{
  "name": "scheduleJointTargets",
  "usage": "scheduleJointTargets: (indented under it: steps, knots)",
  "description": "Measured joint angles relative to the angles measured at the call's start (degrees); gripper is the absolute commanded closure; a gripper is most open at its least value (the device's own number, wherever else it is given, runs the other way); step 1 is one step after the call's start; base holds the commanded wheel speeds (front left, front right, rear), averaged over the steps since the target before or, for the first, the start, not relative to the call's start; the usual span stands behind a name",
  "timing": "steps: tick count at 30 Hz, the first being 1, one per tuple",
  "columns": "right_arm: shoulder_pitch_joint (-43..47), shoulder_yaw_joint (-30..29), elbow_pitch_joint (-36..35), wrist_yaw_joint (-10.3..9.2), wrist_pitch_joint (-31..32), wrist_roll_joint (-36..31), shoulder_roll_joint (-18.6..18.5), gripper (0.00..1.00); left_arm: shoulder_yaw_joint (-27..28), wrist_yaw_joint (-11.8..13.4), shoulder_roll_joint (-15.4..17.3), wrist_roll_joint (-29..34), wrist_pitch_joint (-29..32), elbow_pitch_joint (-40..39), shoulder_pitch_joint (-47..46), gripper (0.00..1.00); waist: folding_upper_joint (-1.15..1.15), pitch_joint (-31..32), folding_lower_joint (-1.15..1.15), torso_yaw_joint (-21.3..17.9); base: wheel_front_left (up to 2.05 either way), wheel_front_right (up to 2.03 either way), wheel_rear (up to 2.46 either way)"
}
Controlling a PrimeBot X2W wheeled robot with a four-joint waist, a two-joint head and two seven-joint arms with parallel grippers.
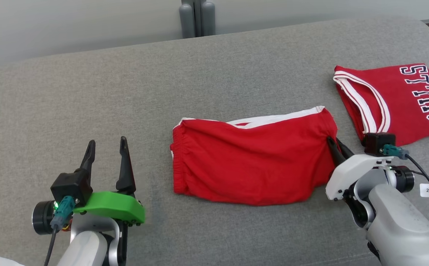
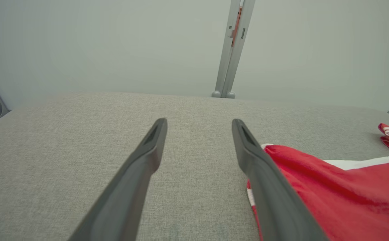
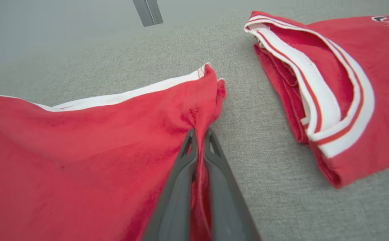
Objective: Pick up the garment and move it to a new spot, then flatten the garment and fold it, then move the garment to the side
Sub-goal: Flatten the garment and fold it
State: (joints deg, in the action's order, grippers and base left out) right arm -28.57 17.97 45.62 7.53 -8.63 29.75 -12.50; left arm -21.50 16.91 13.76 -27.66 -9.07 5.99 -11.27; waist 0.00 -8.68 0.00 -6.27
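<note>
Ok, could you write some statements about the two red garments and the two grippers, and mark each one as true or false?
1. The right gripper is shut on an edge of the red shorts. True.
2. The left gripper also holds the shorts. False: it is open and stands apart from them, holding nothing.
3. The red jersey lies on top of the shorts. False: it lies folded beside them, on the robot's right, with bare grey surface between the two.
4. The jersey carries dark letters with white outlines. True.
5. Both garments rest on the same grey surface. True.
</note>
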Motion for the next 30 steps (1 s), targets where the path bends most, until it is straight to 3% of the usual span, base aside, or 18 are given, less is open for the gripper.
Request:
scheduleJointTargets:
  steps: [6, 15, 29, 30]
  knots:
    - [0.36, 0.05, -7.64, 0.00, 2.08, -1.67, 1.99, 1.00, -0.22, 0.15, -0.32, -0.31, -0.43, 0.51, 0.07, 0.00, 0.00, 0.88, 0.00, 2.86, 0.00, 0.00, 0.00]
    - [1.02, 4.57, -18.19, 0.00, 8.81, -3.25, 7.23, 1.00, -0.54, 0.10, -1.14, -0.88, -1.44, 1.18, 0.10, 0.00, 0.00, 1.99, 0.00, 8.29, 0.00, 0.00, 0.00]
    - [-0.98, 10.92, -10.72, 0.00, 11.27, -1.08, 9.51, 1.00, -0.60, -0.22, -1.80, -1.32, -2.82, 2.36, -0.28, 0.00, 0.00, 0.92, 0.00, 13.66, 0.00, 0.00, 0.00]
    - [-1.21, 11.26, -10.32, 0.00, 11.14, -0.81, 9.51, 0.95, -0.59, -0.22, -1.81, -1.32, -2.97, 2.42, -0.31, 0.00, 0.00, 0.91, 0.00, 13.68, 0.00, 0.00, 0.00]
